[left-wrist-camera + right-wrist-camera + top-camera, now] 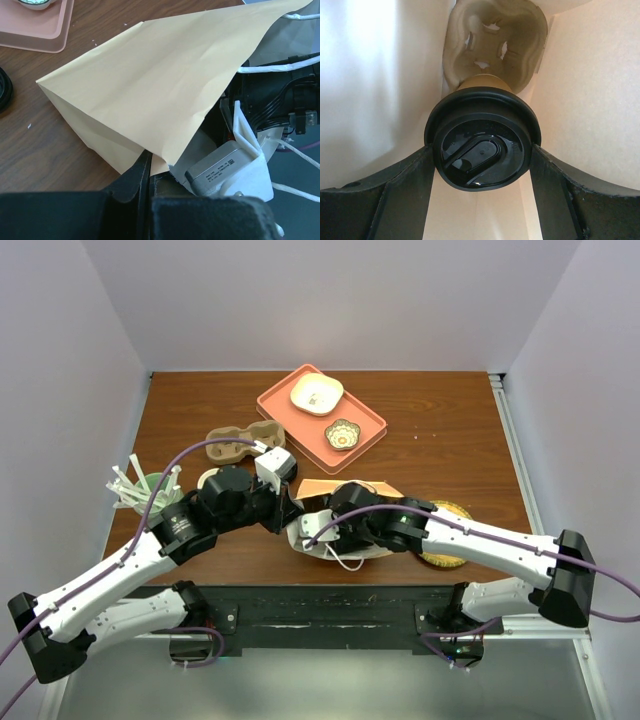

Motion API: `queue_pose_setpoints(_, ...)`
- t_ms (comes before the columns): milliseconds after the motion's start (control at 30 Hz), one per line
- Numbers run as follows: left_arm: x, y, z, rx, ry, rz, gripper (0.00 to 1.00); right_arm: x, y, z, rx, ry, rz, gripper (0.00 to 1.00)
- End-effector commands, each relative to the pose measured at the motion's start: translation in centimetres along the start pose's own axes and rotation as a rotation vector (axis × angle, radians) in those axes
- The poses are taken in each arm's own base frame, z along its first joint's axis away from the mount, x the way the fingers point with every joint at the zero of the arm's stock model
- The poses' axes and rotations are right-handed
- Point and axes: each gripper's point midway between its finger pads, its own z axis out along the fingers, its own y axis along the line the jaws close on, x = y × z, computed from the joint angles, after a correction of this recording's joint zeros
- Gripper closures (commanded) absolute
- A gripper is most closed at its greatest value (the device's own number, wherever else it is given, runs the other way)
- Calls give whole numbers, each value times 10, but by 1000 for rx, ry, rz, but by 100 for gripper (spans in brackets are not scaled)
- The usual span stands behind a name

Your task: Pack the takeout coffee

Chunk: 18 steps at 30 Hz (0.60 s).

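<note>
Right wrist view shows the takeout coffee (482,137), a small brown paper cup capped with a round, glossy black plastic lid. The lid faces the lens, so its raised sip tab and thick rim fill the middle of the picture. Only a narrow band of the brown cup wall shows behind the rim.

The right pincer (481,152) grasps the cup. Its two black fingers (395,195) stand wide apart, one pressed to each side of the lid's rim, with the cup filling the gap between them. All this sits inside a tan paper bag (590,90), whose pale walls close in on the left and right. Deeper in the bag, just beyond the cup's base, lies a beige moulded-pulp cup carrier (495,40). Whether the cup touches the carrier cannot be told.

In the left wrist view the left pincer (149,167) is clenched, its dark fingers pinched tight on the near edge of the bag at its mouth. The bag stands upright on the brown wooden table (30,145), its mouth open upward. The right arm's white wrist housing (245,165) reaches into the opening just beside the left pincer.

From the top external view the bag (325,488) stands between the two arms at the near middle of the table. The two wrists meet at its mouth, and the coffee itself is hidden inside.
</note>
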Motion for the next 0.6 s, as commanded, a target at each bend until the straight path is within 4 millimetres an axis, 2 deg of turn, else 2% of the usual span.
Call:
queue_pose_setpoints(0,-20,-19,-6,73,-55,-5,100,3,-20,12,117,40,-24,75)
queue_pose_setpoints(433,-19,-18,-11,64,-50,-6,100,13,-29,16,177,112,-19,75)
queue_pose_setpoints(567,-17,-15,-10,54,-44,-5,100,12,-26,3,148,85,2,74)
